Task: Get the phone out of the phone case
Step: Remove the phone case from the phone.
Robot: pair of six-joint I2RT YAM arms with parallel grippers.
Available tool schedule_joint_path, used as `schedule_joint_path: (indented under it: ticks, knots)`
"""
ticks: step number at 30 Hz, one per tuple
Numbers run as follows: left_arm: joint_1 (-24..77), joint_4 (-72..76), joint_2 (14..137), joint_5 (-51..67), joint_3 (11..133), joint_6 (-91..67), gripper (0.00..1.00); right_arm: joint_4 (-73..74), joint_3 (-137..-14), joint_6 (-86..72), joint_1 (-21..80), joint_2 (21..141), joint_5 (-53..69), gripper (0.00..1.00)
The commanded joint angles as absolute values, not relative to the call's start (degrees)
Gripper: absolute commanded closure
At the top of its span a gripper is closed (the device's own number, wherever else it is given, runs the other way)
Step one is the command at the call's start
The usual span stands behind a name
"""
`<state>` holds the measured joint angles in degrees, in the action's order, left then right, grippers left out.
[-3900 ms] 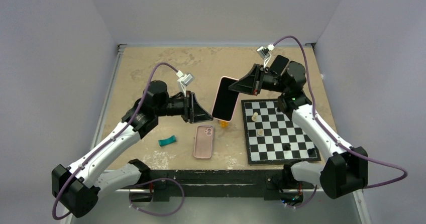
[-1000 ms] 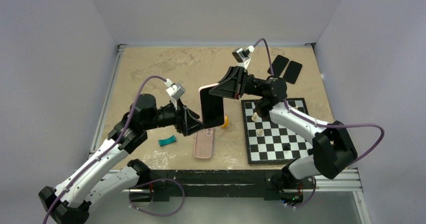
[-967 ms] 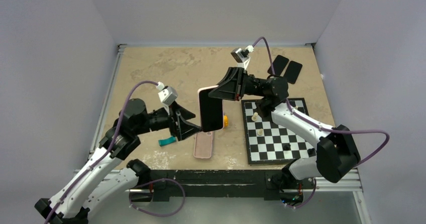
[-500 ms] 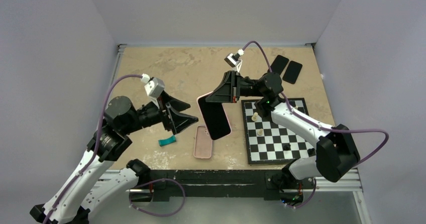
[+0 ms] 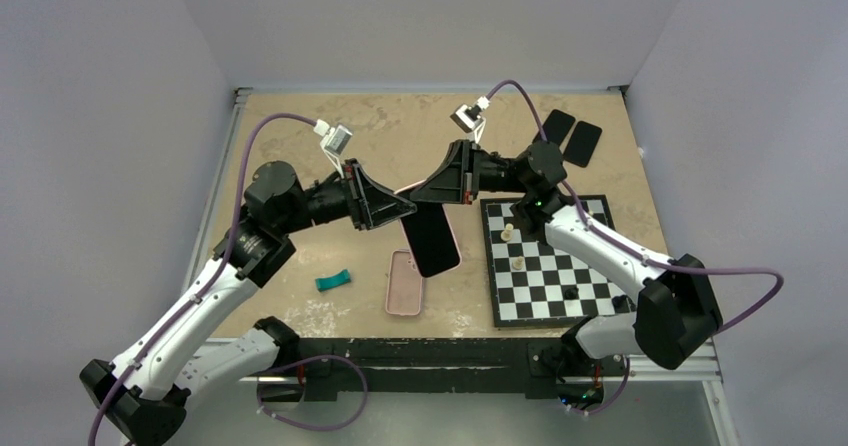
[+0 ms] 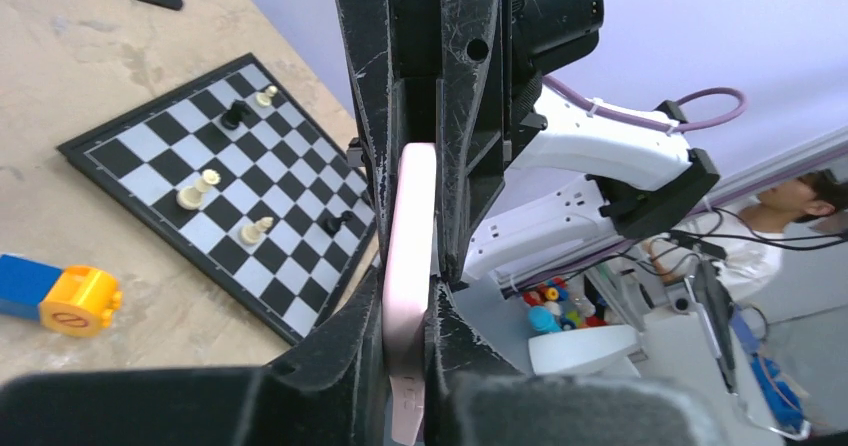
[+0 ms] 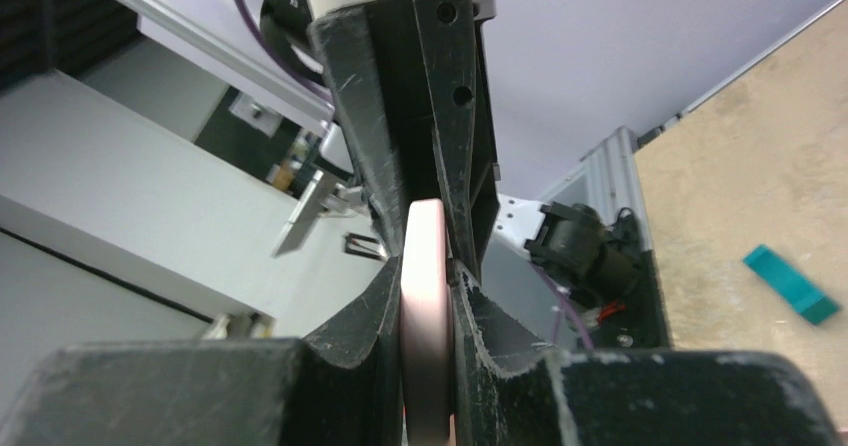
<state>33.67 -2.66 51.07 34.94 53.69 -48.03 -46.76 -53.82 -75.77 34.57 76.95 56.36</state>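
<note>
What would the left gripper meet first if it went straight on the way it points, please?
Most likely the right gripper, which faces it tip to tip, both shut on the phone.

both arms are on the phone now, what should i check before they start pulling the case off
1. left gripper shut on the phone: ok
2. right gripper shut on the same end, facing the left one: ok
3. phone held above the table: ok
4. which fingers hold the pink rim and which the screen side: cannot tell
5. space under the phone: not ok, a flat pink item lies close by
6. chessboard away from the phone: ok
</note>
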Motion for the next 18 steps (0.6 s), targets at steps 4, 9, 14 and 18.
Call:
schedule_joint_path:
  ticks: [4,9,14,18]
  knots:
    - [33.4,5.1,52.7,38.9,55.0,-53.3,1.0,-28.3,-59.4,-60.3,34.9,70.7,49.3,0.88]
    - [32.1,2.2,52.2,38.1,55.6,-56.5,1.0,-23.0,-58.7,-57.5,30.7,68.1,49.8,0.48]
    - [29.3,1.0,52.0,38.1,55.8,-60.4,1.0,-20.9,-54.3,-55.7,24.8,63.3,50.3,0.19]
    - [27.8,0.2,51.7,36.5,57.1,-62.3,1.0,-9.4,-55.3,-46.5,24.7,61.5,50.7,0.17]
